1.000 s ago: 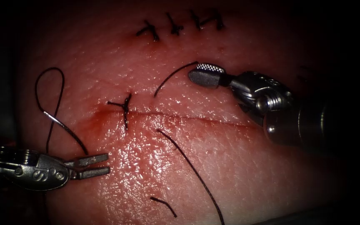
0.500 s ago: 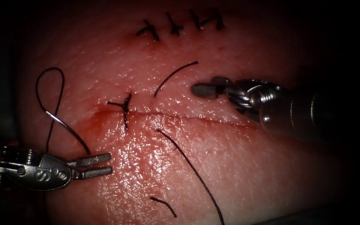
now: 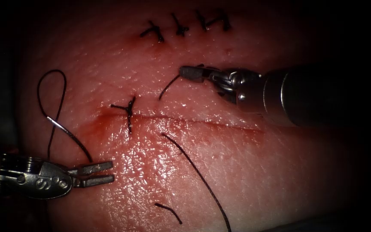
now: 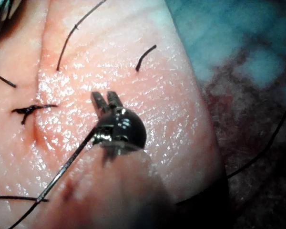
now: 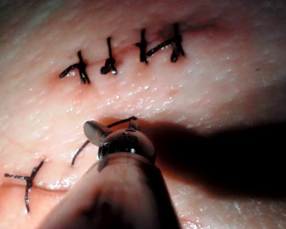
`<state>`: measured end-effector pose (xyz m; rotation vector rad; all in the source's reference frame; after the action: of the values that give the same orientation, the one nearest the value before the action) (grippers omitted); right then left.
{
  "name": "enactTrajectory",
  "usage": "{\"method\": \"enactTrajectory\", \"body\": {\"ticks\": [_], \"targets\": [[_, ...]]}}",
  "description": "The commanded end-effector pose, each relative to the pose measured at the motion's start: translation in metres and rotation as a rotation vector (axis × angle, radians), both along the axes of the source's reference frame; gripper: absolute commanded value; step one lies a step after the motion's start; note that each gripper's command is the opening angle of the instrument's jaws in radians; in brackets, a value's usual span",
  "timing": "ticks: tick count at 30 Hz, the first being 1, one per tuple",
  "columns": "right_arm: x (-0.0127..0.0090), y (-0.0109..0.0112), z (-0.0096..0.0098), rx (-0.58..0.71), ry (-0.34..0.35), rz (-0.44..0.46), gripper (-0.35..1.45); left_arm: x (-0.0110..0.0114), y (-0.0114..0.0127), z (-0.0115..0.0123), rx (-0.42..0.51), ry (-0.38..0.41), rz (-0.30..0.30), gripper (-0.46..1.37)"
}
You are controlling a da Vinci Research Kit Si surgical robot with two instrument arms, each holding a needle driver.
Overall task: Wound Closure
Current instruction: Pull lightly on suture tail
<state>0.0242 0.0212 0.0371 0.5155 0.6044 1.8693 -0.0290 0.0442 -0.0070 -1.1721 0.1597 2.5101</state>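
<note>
- Cut (image 3: 194, 122): one stitch (image 3: 128, 112) at left end; rest unsewn.
- Left tool (image 3: 104, 172): jaws apart; needle (image 3: 61, 126) caught at their base.
- Right tool (image 3: 190, 72): touching thread piece (image 3: 170, 86); grip uncertain.

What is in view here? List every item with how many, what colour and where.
tissue: one, pink-red, under everything.
cut: one, dark red, running across the middle.
red fluid: one patch, at the cut's left end.
stitch: one, black, across the cut near its left end.
upper stitches: four, black, in a row above the cut.
loose thread pieces: three, black, one above the cut, two below.
needle: one, silvery, caught at the left end effector's jaws, left of the cut, not in it.
thread: one loop, black, above the needle.
left end effector: open, needle caught at the base of its jaws.
right end effector: at the upper loose piece's end, grip unclear.
</note>
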Motion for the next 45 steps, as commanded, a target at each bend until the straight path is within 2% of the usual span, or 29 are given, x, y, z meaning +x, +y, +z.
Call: {"method": "enactTrajectory", "body": {"ticks": [1, 8, 12, 19, 20, 21, 22, 24, 28, 30, 32, 34, 38, 45], "targets": [[0.0002, -0.0001, 0.0002, 0.015, 0.016, 0.011, 1.07, 0.0002, 0.0, -0.0002, 0.008, -0.001, 0.001, -0.35], [0.0013, -0.0004, 0.0012, 0.048, 0.023, 0.052, 1.04, 0.0011, -0.0001, -0.0004, 0.009, 0.003, -0.001, -0.35], [0.002, -0.0002, 0.0013, 0.047, 0.018, 0.061, 0.96, 0.0013, -0.0003, -0.0005, 0.01, 0.004, -0.002, -0.35], [0.0033, 0.0005, 0.0024, 0.026, 0.026, 0.083, 0.64, 0.0012, -0.0002, -0.0004, 0.014, 0.002, -0.005, -0.35], [0.0034, 0.0006, 0.0026, 0.023, 0.025, 0.085, 0.47, 0.0012, -0.0002, -0.0004, 0.014, 0.002, -0.005, -0.35], [0.0035, 0.0007, 0.0028, 0.021, 0.024, 0.086, -0.02, 0.0012, -0.0002, -0.0004, 0.014, 0.002, -0.005, -0.35], [0.0035, 0.0008, 0.0029, 0.025, 0.025, 0.091, -0.35, 0.0012, -0.0002, -0.0004, 0.014, 0.002, -0.005, -0.35], [0.0034, 0.001, 0.0029, 0.02, 0.022, 0.089, -0.35, 0.0013, -0.0002, -0.0004, 0.014, 0.002, -0.005, -0.35], [0.0033, 0.0016, 0.0023, -0.086, 0.004, 0.033, -0.35, 0.0013, -0.0003, -0.0004, 0.013, 0.002, -0.005, -0.35], [0.0032, 0.0021, 0.0014, -0.221, 0.028, -0.007, -0.35, 0.0012, -0.0003, -0.0004, 0.017, 0.001, -0.009, -0.35], [0.0031, 0.0023, 0.0009, -0.28, 0.052, -0.013, -0.35, 0.0012, -0.0003, -0.0004, 0.017, 0.001, -0.01, -0.35], [0.0032, 0.0027, -0.0001, -0.44, 0.08, -0.063, -0.35, 0.0011, -0.0003, -0.0003, 0.016, 0.001, -0.01, -0.35], [0.0033, 0.0034, -0.0016, -0.623, 0.108, -0.104, -0.35, 0.0011, -0.0004, -0.0001, 0.017, 0.0, -0.014, -0.35], [0.0033, 0.0043, -0.0029, -0.855, 0.113, -0.236, -0.35, 0.001, -0.0005, 0.0, 0.018, -0.001, -0.019, -0.35]]}}
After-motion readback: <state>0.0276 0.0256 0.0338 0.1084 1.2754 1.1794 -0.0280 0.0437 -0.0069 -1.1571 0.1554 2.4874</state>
